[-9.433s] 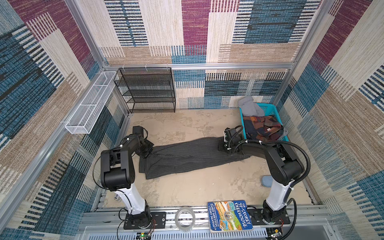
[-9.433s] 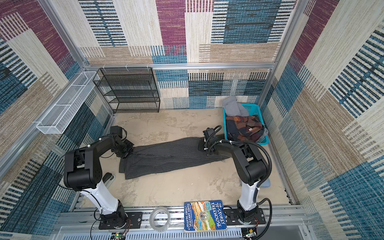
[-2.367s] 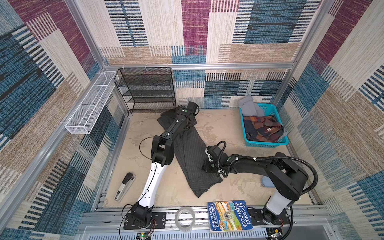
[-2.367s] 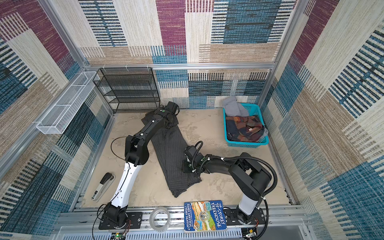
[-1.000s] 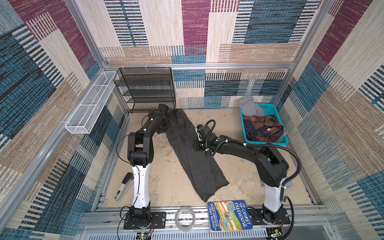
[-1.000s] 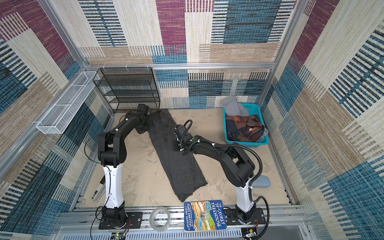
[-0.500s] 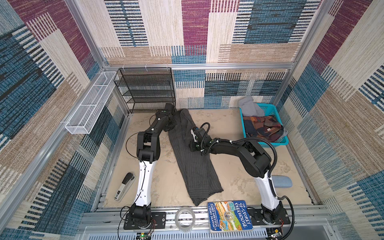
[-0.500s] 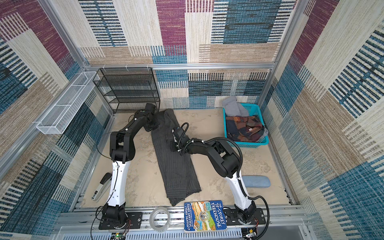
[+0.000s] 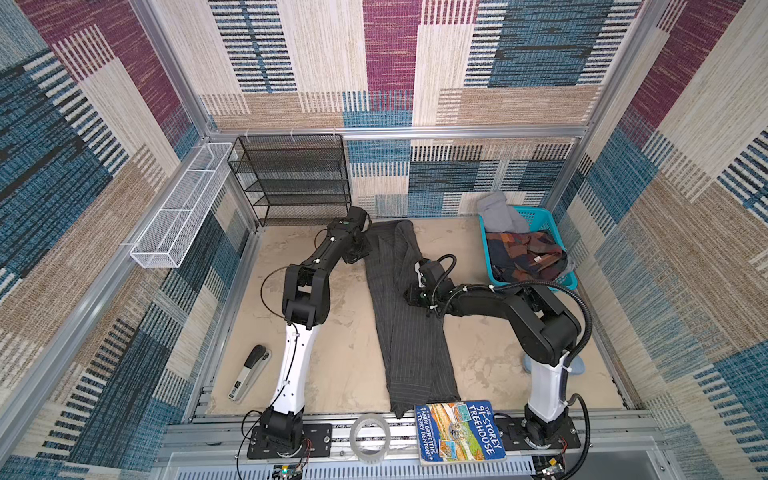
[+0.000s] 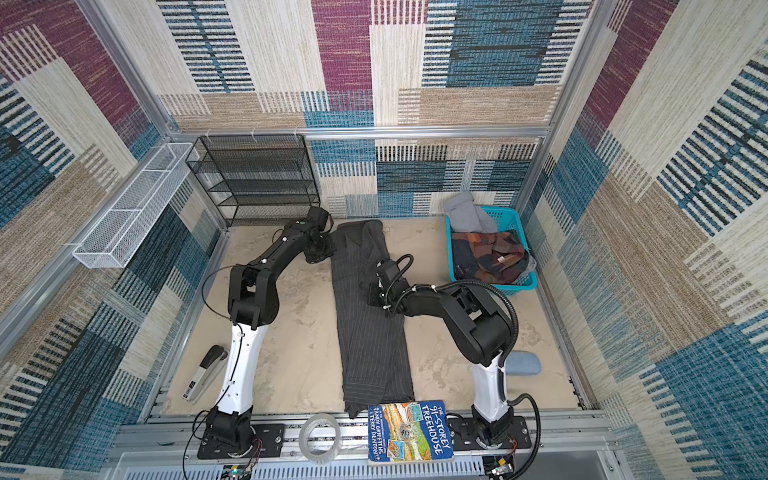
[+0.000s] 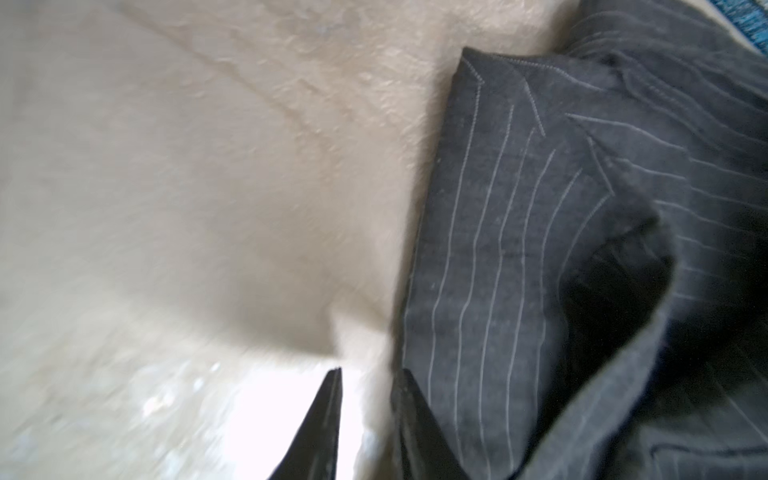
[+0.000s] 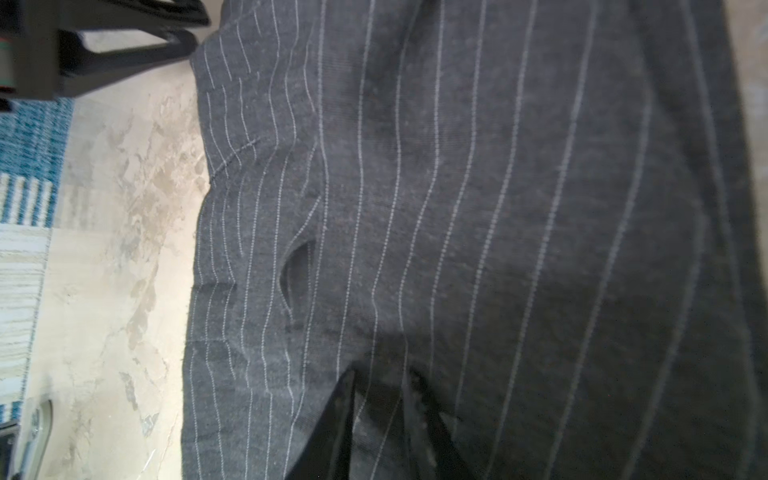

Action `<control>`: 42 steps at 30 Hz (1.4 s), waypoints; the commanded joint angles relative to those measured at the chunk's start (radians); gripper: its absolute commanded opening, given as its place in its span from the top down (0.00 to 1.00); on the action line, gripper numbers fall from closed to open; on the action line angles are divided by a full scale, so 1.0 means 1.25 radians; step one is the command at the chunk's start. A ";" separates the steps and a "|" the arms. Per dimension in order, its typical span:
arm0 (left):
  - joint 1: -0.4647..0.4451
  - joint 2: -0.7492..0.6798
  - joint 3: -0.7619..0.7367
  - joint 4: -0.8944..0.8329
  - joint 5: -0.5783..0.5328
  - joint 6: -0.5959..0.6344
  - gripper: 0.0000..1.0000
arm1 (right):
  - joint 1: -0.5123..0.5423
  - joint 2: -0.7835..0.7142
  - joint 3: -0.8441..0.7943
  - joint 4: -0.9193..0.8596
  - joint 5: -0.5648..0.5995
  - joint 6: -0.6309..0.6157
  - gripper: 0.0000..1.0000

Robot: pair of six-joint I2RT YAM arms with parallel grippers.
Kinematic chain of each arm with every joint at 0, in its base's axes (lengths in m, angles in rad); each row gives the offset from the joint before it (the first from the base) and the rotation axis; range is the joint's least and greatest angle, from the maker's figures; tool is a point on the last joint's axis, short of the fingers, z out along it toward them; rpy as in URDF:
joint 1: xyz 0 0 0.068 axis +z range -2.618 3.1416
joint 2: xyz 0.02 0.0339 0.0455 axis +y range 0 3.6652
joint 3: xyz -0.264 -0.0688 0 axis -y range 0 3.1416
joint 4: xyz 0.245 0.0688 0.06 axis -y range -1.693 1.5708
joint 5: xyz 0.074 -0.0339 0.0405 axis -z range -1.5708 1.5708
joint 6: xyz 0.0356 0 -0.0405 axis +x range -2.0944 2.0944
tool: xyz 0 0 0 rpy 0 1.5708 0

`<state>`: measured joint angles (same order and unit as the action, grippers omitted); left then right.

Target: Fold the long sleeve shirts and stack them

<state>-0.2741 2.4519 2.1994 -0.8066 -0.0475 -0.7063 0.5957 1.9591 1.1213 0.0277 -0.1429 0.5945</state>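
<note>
The long sleeve shirt (image 9: 403,332) (image 10: 370,332) is charcoal with pale pinstripes and lies folded into a long narrow strip. It runs from the back of the table to the front edge in both top views. My left gripper (image 9: 358,254) (image 11: 365,370) stands beside the strip's back left edge. Its jaws are slightly open with bare table between them, and the shirt's hem (image 11: 519,249) lies just beside one finger. My right gripper (image 9: 412,297) (image 12: 380,374) hovers low over the strip's right edge at mid-length. Its jaws are a little apart with flat cloth (image 12: 498,208) showing between them.
A teal basket (image 9: 557,282) of other clothes stands at the back right. A black mesh rack (image 9: 291,178) stands at the back left and a white wire tray (image 9: 178,216) hangs on the left wall. A stapler (image 9: 249,372), tape roll (image 9: 370,434) and book (image 9: 459,432) lie at the front.
The shirt has been drawn straighter, its back end shifting right. My left gripper has opened and let go of the back edge. The right gripper has moved slightly left.
</note>
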 commanded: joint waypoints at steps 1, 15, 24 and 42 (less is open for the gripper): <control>0.006 -0.071 -0.048 -0.011 -0.013 0.012 0.71 | 0.001 -0.016 0.069 -0.074 -0.009 -0.069 0.72; -0.023 -0.077 -0.106 0.035 0.045 -0.008 0.83 | -0.124 0.104 0.414 -0.154 0.137 -0.180 0.77; -0.039 -0.019 -0.072 0.015 0.024 -0.001 0.84 | -0.137 0.385 0.723 -0.253 0.024 -0.202 0.78; -0.044 0.055 0.078 -0.053 0.016 0.027 0.80 | -0.134 0.521 0.932 -0.275 0.052 -0.088 0.70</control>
<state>-0.3294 2.5195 2.2593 -0.8257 -0.0193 -0.7010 0.4271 2.6389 2.2776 -0.3634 -0.0959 0.4503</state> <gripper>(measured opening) 0.195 0.298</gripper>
